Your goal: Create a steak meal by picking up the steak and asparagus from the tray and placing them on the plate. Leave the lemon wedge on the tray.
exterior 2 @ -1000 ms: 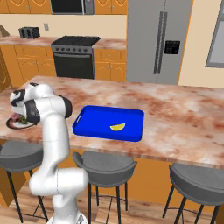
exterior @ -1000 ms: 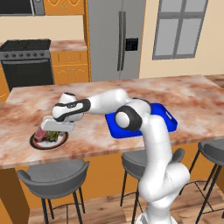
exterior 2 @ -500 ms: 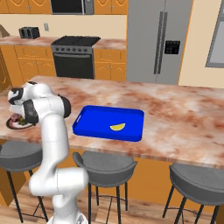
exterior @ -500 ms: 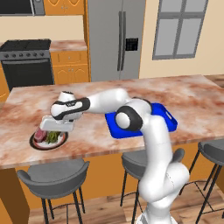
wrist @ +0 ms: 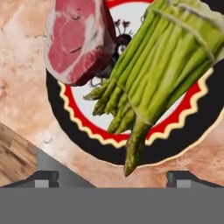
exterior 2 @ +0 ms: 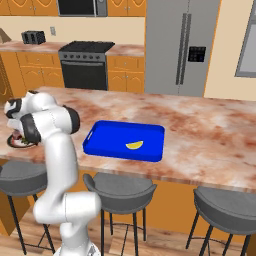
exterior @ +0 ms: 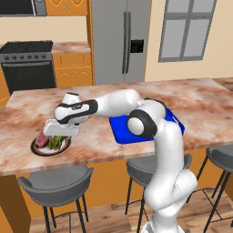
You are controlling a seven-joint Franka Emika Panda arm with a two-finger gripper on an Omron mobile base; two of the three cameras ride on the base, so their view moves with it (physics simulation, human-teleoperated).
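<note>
Left base view, L to R: the plate point(exterior: 38, 149) sits near the front-left edge of the marbled surface point(exterior: 91, 145), carrying the steak point(exterior: 43, 138) on its left part and the asparagus point(exterior: 56, 143) beside it to the right. The gripper point(exterior: 55, 134) hangs directly above the plate, close over both foods; the hand body hides the tips here, so gap vs. contact cannot be read from this angle. The white arm runs R from the hand to its elbow, which stands in front of the tray point(exterior: 119, 131); only the tray's blue L and R ends show past the arm.

Right base view, L to R: plate point(exterior 2: 14, 144) at far L, mostly behind the arm; tray point(exterior 2: 124, 141) lies well apart from it, mid-surface, w/ the lemon wedge point(exterior 2: 134, 145) as its sole item, right of centre.

Hand view, L to R: steak point(wrist: 78, 39) at upper L, overlapping the plate's rim; asparagus point(wrist: 157, 78) runs diagonally across the white centre, spear tips toward lower L, one stalk reaching over the dark rim point(wrist: 78, 140). Steak and asparagus lie slightly apart near the plate's middle. The two finger tips point(wrist: 43, 178) stand far apart at the bottom corners, i.e. jaws wide, nothing between them; gripper point(wrist: 113, 179) clear of the food.
</note>
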